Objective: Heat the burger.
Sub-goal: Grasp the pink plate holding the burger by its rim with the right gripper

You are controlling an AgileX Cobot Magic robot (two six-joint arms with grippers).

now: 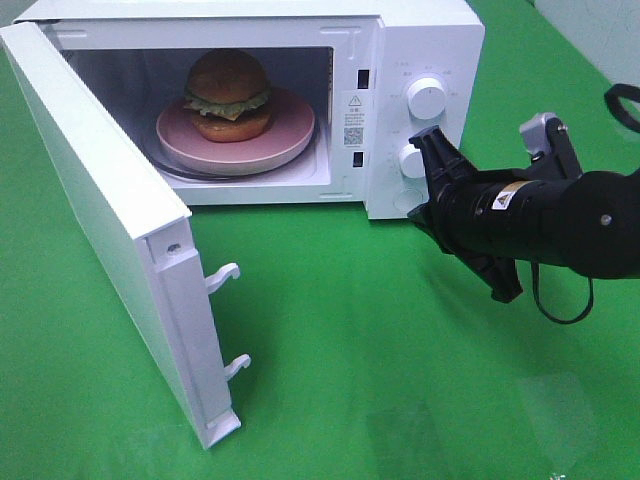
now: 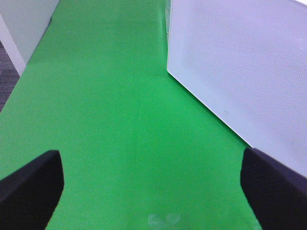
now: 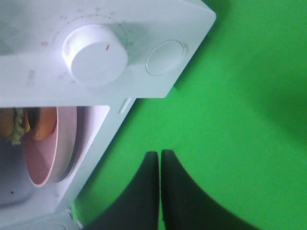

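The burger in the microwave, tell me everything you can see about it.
The burger sits upright on a round pink plate inside the open microwave. It has a glossy golden-brown top bun, ruffled green lettuce, a yellow cheese slice, a brown patty and a bottom bun, stacked evenly. It rests slightly toward the back of the plate, touching only the plate. The door stands wide open, and neither arm's fingers are near it.
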